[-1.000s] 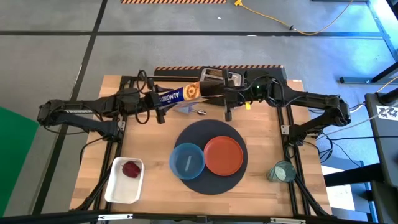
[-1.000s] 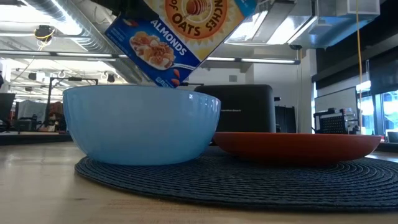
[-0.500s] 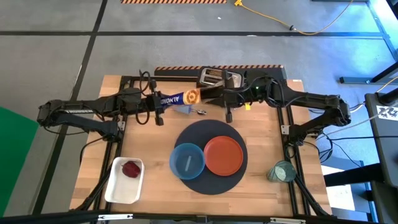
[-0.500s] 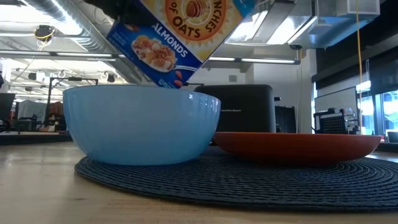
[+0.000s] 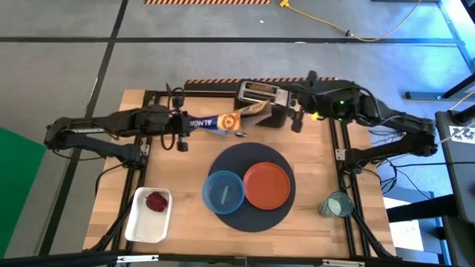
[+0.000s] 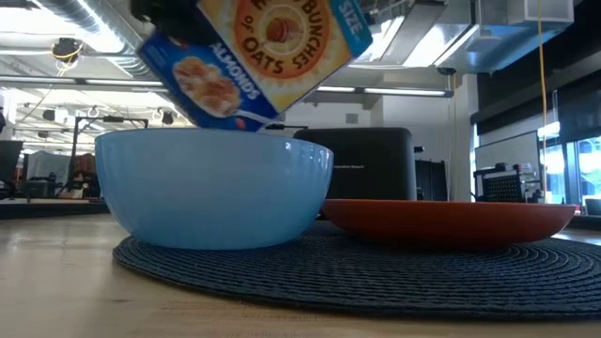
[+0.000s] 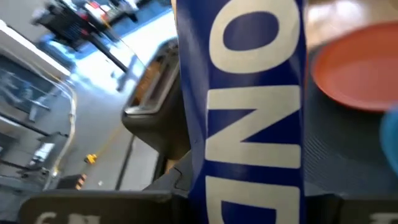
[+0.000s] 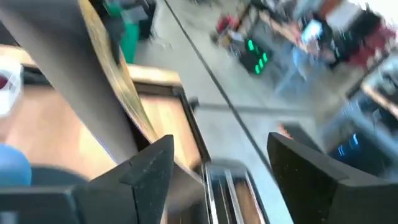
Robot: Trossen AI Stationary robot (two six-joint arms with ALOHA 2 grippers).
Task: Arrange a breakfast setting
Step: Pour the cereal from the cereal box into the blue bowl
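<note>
My left gripper (image 5: 189,124) is shut on a blue cereal box (image 5: 223,121) above the table's far middle. In the low view the box (image 6: 258,56) hangs tilted behind the blue bowl (image 6: 214,186). My right gripper (image 8: 217,162) stands open by the black toaster (image 5: 261,93), with the box's opened top (image 8: 106,81) beside it, apart from the fingers. The bowl (image 5: 224,191) and orange plate (image 5: 267,185) rest on the dark round placemat (image 5: 249,159). The teal glass (image 5: 335,204) stands near the right edge. The red fruit (image 5: 156,202) lies in the white tray (image 5: 141,226). My left gripper holds the cereal box at its left end, pinched between the two fingers with its narrow lettered side (image 7: 249,137) facing the wrist. The fingers come level from the table's left, along the box. The box is lifted clear of the table and tilted.
The toaster holds toast in its slots (image 8: 224,186). A small shiny thing (image 5: 239,134) lies on the wood under the box. Bare wood lies near the front edge, right of the tray and around the glass.
My right gripper has let go of the box's right end and drawn back toward the table's right and far edges, beside the toaster. The box stays lifted in my left gripper; it has turned and swung a little toward the left.
</note>
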